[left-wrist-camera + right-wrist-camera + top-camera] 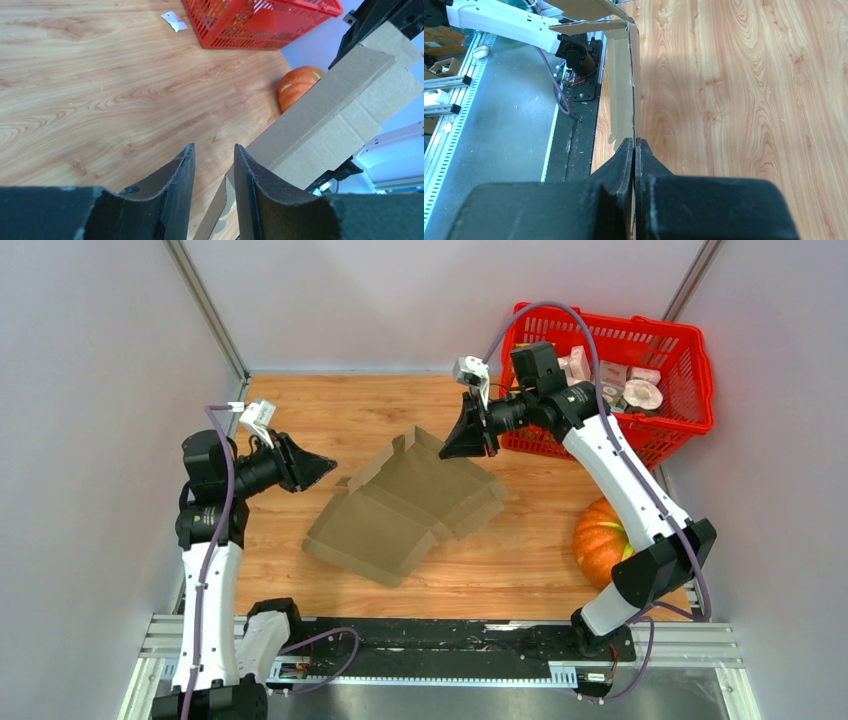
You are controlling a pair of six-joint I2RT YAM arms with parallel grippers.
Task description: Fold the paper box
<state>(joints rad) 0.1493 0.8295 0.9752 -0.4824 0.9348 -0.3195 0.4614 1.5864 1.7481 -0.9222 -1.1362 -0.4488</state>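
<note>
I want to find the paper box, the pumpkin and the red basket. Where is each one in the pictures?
paper box (400, 515): top view, middle of the wide brown panel.
pumpkin (597, 540): top view, its orange left side.
red basket (672, 440): top view, its near wall.

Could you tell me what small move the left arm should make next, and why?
Probably ease the left gripper forward to the nearest edge of the paper box. Its jaws stand open and empty, just short of the cardboard, while the right gripper is shut on a raised flap, so folding likely needs a second hold.
</note>
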